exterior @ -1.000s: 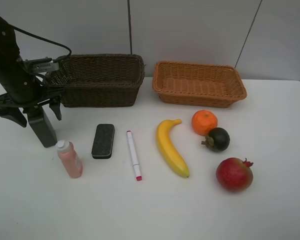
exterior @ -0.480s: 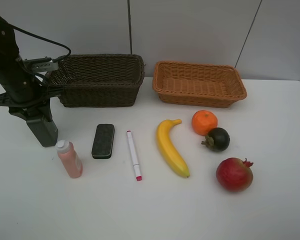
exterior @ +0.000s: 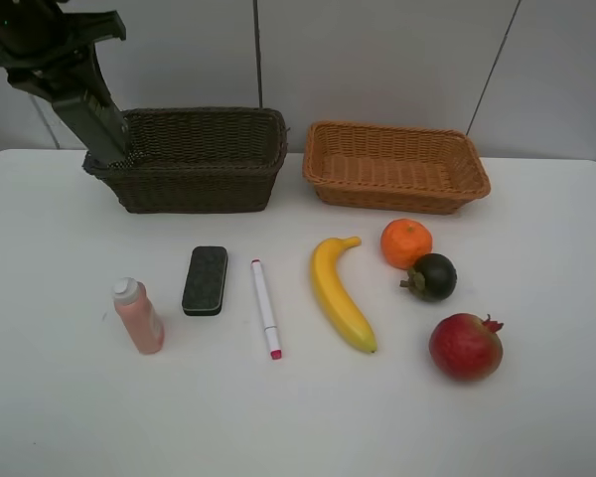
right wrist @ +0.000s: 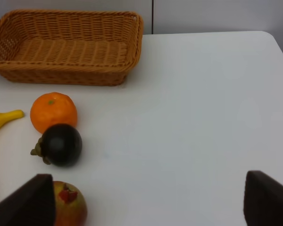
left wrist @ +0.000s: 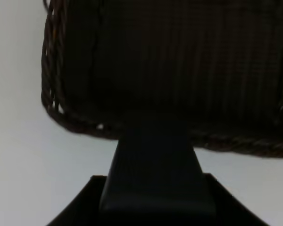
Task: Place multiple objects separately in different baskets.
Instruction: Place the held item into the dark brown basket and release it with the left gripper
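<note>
My left gripper (exterior: 68, 81) is shut on the dark grey block and holds it tilted in the air above the left end of the dark brown basket (exterior: 199, 189). The left wrist view shows the block (left wrist: 153, 174) over that basket's rim (left wrist: 80, 125). On the table lie the pink bottle (exterior: 139, 316), eraser (exterior: 205, 280), marker (exterior: 266, 308), banana (exterior: 340, 293), orange (exterior: 405, 242), mangosteen (exterior: 432, 276) and pomegranate (exterior: 465, 346). My right gripper (right wrist: 151, 202) stands open near the fruit, holding nothing, and is out of the high view.
The light orange-brown basket (exterior: 397, 194) stands at the back right with nothing in it, beside the dark one. Its wall (right wrist: 61, 75) is just behind the orange (right wrist: 53, 111) and mangosteen (right wrist: 61, 144). A grey wall rises behind the table.
My left gripper closed on the dark grey block where it stood on the table, then lifted it up and back to the dark basket's left end. The rest stayed put.
</note>
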